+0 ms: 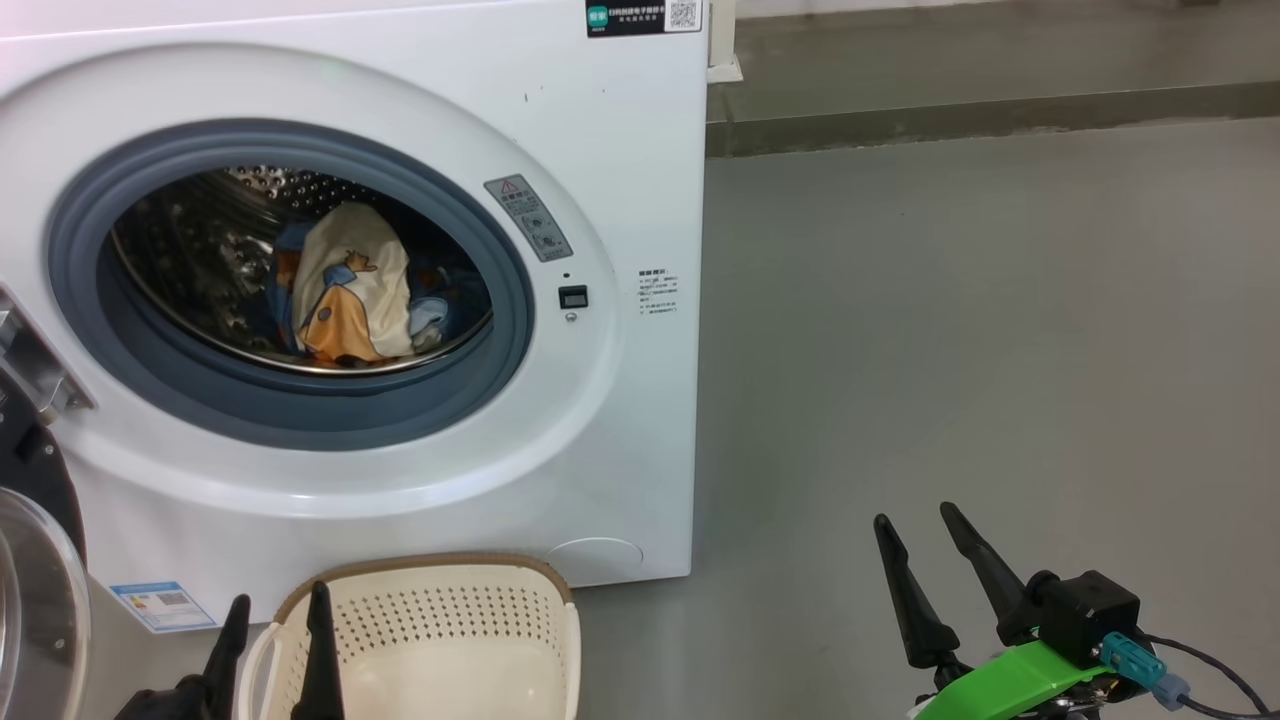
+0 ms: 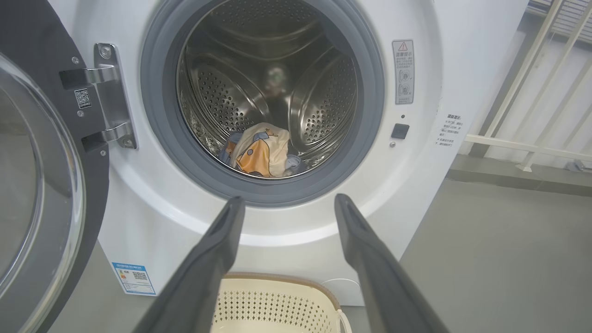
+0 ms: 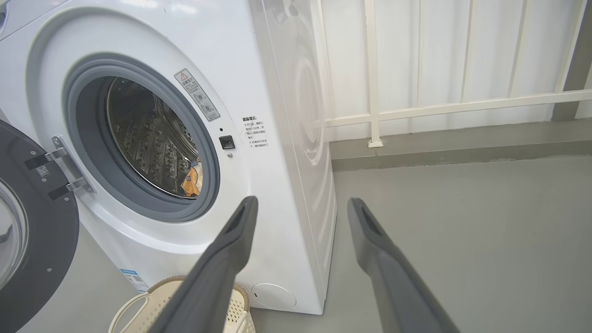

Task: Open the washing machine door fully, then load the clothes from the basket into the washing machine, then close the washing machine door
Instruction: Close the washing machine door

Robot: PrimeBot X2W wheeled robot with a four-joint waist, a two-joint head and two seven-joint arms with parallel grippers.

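The white washing machine (image 1: 610, 200) stands with its round black door (image 2: 41, 194) swung wide open to the left on its steel hinge. Inside the drum lie the clothes (image 1: 350, 285), the cream garment with its orange figure in front of the light blue one; they also show in the left wrist view (image 2: 261, 152). The cream basket (image 1: 450, 640) sits on the floor below the opening, and its visible inside holds nothing. My left gripper (image 1: 278, 610) hangs open just above the basket's left rim. My right gripper (image 1: 912, 518) is open over bare floor to the right.
Grey floor (image 1: 1000, 350) spreads to the right of the machine. A white railing (image 3: 439, 106) and a low kerb run along the back wall. The open door's glass bowl (image 1: 40, 600) bulges out at the lower left, close to my left arm.
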